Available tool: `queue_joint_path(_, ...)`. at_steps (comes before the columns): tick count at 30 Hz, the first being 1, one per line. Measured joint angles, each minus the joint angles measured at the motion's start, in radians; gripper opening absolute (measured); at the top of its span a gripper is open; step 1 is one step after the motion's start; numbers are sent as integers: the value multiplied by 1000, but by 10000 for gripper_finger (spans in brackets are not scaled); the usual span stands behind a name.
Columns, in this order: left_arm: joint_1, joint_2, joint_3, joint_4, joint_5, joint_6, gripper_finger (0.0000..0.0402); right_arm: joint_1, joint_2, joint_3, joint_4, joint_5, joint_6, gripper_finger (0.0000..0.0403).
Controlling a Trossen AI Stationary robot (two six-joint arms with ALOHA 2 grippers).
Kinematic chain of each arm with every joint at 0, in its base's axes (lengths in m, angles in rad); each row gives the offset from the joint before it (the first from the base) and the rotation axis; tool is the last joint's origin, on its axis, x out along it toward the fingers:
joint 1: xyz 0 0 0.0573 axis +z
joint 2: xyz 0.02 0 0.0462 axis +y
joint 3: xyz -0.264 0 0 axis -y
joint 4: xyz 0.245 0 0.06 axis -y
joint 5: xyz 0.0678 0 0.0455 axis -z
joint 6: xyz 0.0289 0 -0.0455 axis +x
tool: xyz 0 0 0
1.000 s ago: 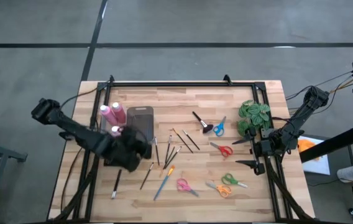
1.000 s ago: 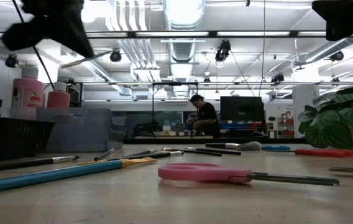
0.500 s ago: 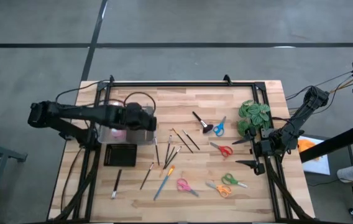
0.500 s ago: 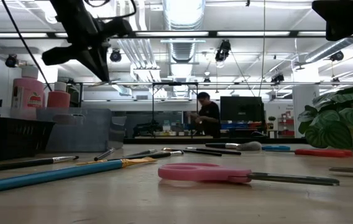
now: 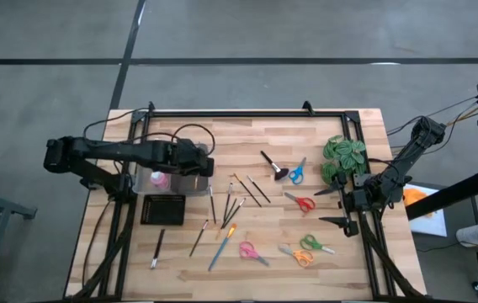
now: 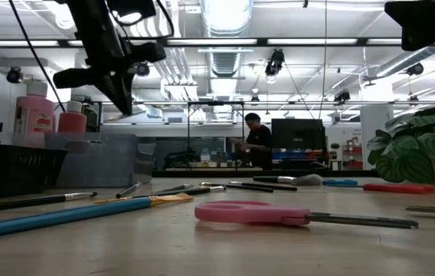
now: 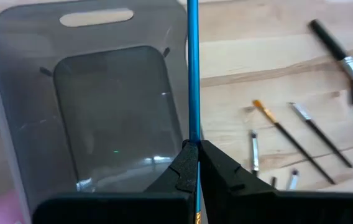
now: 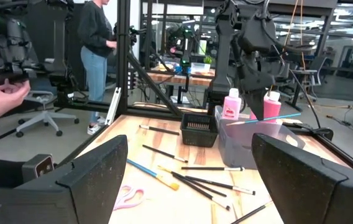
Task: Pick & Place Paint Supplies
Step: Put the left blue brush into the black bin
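- Paintbrush [image 7: 192,68]: you hold a thin blue-handled one, stiff, light and smooth, so it may swivel or slip between the pads. It looks pinched near its middle, and the free ends can swing.
- Left gripper [image 7: 192,163]: closed on that brush, left of centre in the high view, over the clear bin [image 5: 190,162]. In the left wrist view the brush runs straight up the frame along the bin's right wall.
- Right gripper [image 8: 189,180]: jaws wide apart, empty, parked at the right edge of the high view near the plant [image 5: 344,158].
- Pink bottles [image 6: 35,113]: they stand at the left of the low view, by the bin.
- Loose brushes [image 5: 241,190]: several lie at mid-frame in the high view, with scissors [image 5: 304,202] to their right.
- Change: in the earliest high view your left arm sat lower, over the black tray [image 5: 162,209]; it now lies level across the bin. The right arm has not moved.
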Motion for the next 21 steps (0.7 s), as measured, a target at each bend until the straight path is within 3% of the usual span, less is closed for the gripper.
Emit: queue_joint_path(21,61,216,-4,-1,122,-2,10,0,-1,0,-6,0,0,341)
